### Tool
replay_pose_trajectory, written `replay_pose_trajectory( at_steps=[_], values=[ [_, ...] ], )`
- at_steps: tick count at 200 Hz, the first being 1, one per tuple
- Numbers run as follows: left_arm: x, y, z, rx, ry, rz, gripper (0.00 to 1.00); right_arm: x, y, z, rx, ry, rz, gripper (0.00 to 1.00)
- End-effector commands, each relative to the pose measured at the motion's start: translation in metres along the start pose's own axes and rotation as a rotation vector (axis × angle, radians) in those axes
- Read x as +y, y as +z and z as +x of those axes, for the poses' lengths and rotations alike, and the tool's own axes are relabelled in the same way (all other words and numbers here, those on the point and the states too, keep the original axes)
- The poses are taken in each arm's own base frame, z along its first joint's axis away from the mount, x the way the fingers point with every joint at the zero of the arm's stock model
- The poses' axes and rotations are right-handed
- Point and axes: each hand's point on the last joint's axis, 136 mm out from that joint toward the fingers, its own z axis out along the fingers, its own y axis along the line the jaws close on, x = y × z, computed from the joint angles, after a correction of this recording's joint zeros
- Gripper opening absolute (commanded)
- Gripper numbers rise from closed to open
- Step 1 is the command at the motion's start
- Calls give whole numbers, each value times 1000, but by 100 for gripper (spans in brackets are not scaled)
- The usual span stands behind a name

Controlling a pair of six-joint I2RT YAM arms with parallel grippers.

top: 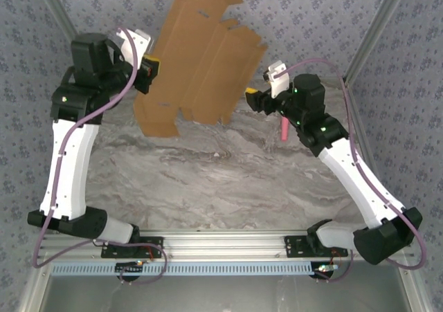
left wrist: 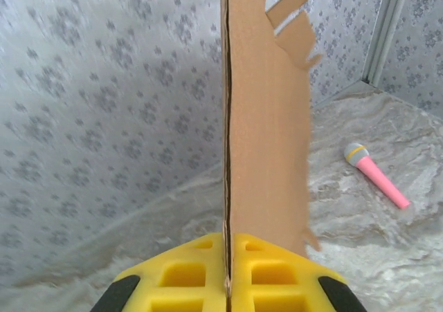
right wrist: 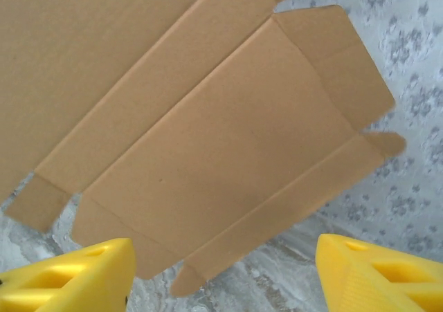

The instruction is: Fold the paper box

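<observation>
Left wrist: box (left wrist: 266,118) (flat) in hand (left wrist: 227,260)

Left arm (top: 66,160) reared up, elbow high; left hand (top: 149,73) pinched tight on edge of paper box (top: 201,56). Right arm (top: 353,173) reaching forward and inward; right hand (top: 252,97) fingers spread wide, gripping nothing.

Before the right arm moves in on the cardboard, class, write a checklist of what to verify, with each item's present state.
1. Left end effector shut on the paper box edge: ok.
2. Right end effector open, facing the box: ok.
3. Fold creases visible from the right wrist: ok.
4. Pink stick lying on the table, apart from the box: ok.
5. Box's lower edge clear of the table: cannot tell.
</observation>
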Motion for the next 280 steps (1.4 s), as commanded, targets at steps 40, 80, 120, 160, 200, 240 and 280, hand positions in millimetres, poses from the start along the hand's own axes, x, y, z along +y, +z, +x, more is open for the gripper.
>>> replay_pose_trajectory(
  at_steps=[40, 80, 120, 160, 200, 240, 280],
  values=[
    [-9, -12, -5, 98, 380, 28, 1, 9, -36, -31, -22, -159, -57, 73],
    [-13, -4, 1, 181, 621, -14, 0, 26, -60, -53, -68, -268, -99, 74],
    [-27, 12, 12, 251, 840, 16, 0, 46, -72, -68, -79, -488, -107, 75],
    [-48, 26, 13, 268, 1021, 73, 0, 65, -75, -78, -115, -714, -168, 73],
    [-69, 35, 6, 242, 1145, 93, 0, 69, -67, -86, -82, -853, -218, 71],
    [-79, 43, 3, 233, 1185, 97, 0, 78, -56, -79, -26, -878, -308, 64],
    [-85, 51, 5, 242, 1201, 106, 0, 79, -40, -73, 3, -887, -321, 53]
  ],
)
